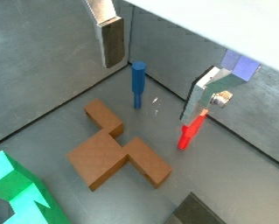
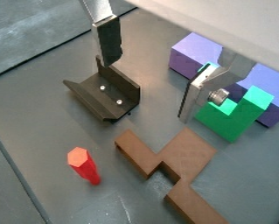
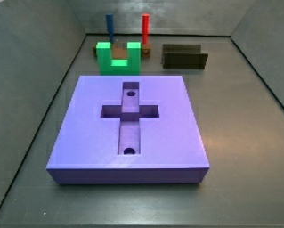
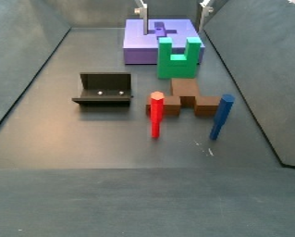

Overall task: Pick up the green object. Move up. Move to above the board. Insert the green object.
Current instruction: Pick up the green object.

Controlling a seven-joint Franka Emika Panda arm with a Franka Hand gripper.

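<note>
The green object (image 3: 114,57) is a bright green U-shaped block. It stands on the floor just off one end of the purple board (image 3: 91,125), and it also shows in the other side view (image 4: 178,57) and in both wrist views (image 1: 16,188) (image 2: 235,109). The board has a cross-shaped recess and two small holes. My gripper (image 4: 175,7) hangs high above the floor, over the area near the green object; only its fingertips (image 4: 143,9) show in the other side view. In both wrist views the gripper (image 1: 153,70) (image 2: 156,66) is open with nothing between the fingers.
A brown block (image 4: 187,95) lies beside the green object, away from the board. A red peg (image 4: 156,113) and a blue peg (image 4: 220,115) stand upright beyond it. The fixture (image 4: 103,89) stands to one side. Grey walls enclose the floor.
</note>
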